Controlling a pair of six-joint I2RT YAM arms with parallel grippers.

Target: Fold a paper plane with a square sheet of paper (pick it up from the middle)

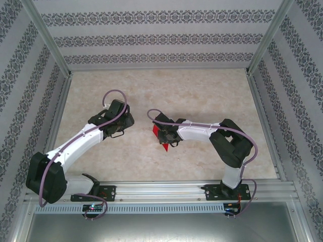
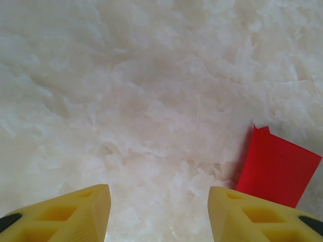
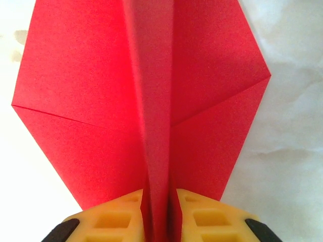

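Right end effector (image 3: 159,214) clamps the bright red creased paper plane (image 3: 151,101) by its keel; left end effector (image 2: 159,214) hovers half-open, empty. Squeeze evenly, I'd say.

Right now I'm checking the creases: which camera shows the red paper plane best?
Right wrist: the paper plane is close up, creases sharp, its centre fold pinched by the right end effector. Top external shows a small red patch at that end effector; left wrist shows one corner.

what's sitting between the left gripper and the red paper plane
Nothing visible. Bare table lies between the open left gripper and the red paper plane, which the right gripper pinches by its centre fold.
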